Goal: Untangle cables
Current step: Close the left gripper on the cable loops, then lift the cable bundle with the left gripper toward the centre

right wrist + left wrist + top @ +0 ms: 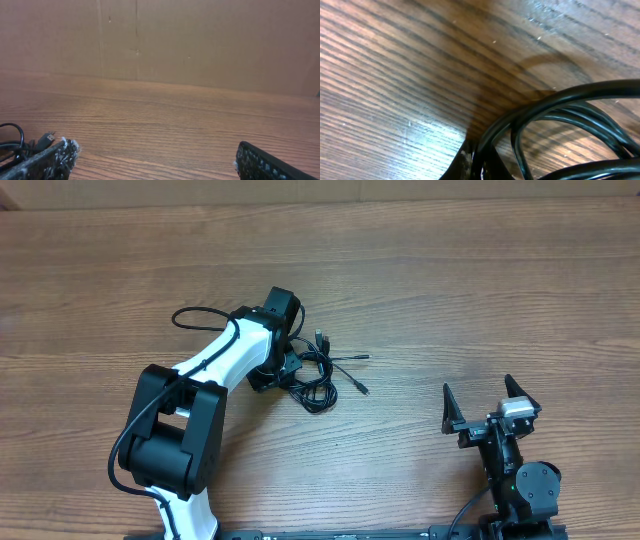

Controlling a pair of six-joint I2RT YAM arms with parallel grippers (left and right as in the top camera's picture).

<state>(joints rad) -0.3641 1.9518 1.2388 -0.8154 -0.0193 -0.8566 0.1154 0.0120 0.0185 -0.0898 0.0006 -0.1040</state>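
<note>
My left tool (pixel 283 372) is at the cables (pixel 322 375); I cannot tell its grip. My right tool (pixel 486 402) stands open.

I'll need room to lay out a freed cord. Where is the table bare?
Bare: the wide far strip of table beyond the cables; the gap between the cables and the right gripper; the wood left of the left arm. Crowded: around the bundle, where the left arm reaches in.
</note>
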